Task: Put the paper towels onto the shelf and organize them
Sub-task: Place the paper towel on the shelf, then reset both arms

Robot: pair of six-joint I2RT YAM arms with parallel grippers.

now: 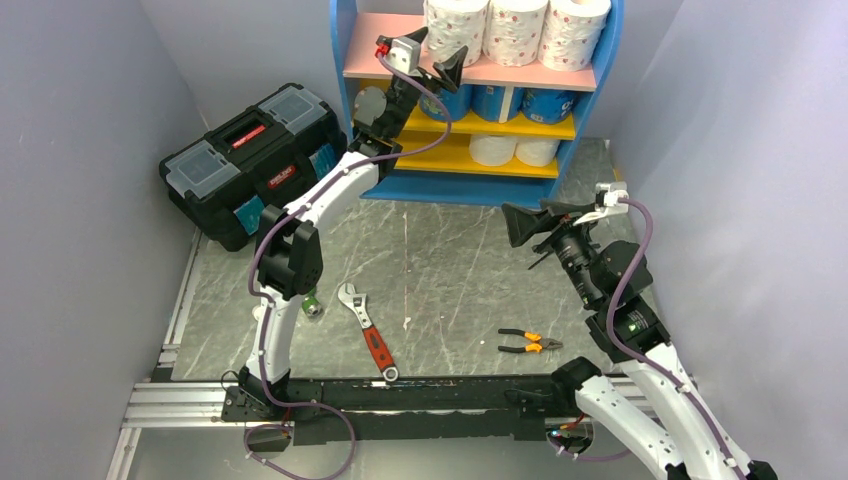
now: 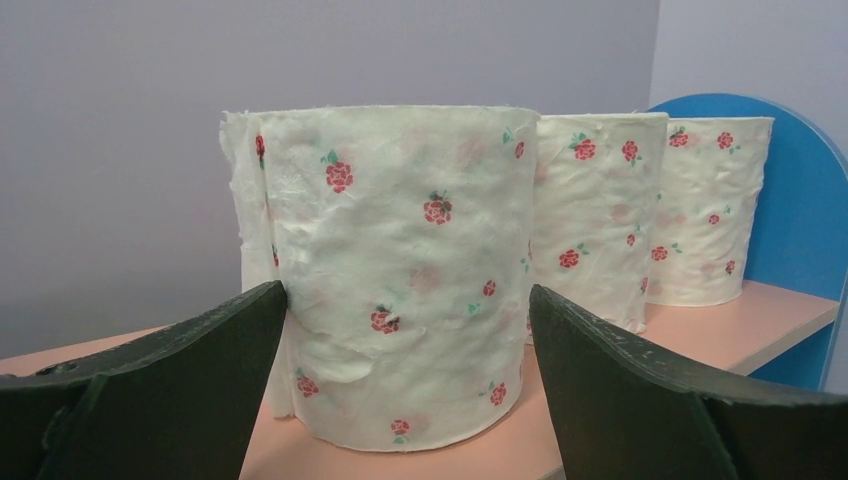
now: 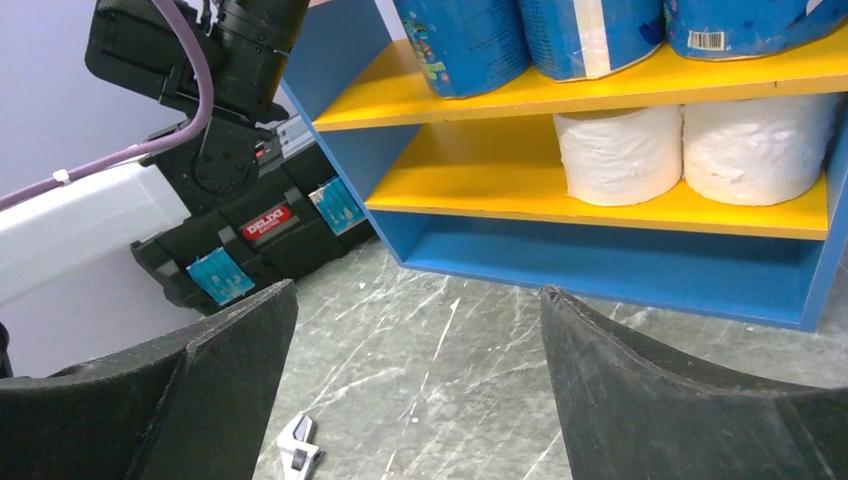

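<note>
Facing a dotted roll (image 2: 400, 270) on the pink board (image 1: 362, 55), our left gripper (image 1: 438, 52) spread wide, our right gripper (image 1: 530, 222) likewise wide, empty.

The shelf (image 1: 460, 190) has a blue frame, one pink board and two yellow boards. The top rolls (image 2: 400, 280) are cream-white with small red roses and green leaves. The middle rolls (image 3: 460, 45) are blue, perhaps with a picture print. The lower rolls (image 3: 620, 155) are plain white. The toolbox (image 1: 250, 165) is black.

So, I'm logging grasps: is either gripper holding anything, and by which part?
Nothing is held. The left gripper stands open around the nearest flowered roll, which rests on the pink board; the right gripper is open and empty.
</note>
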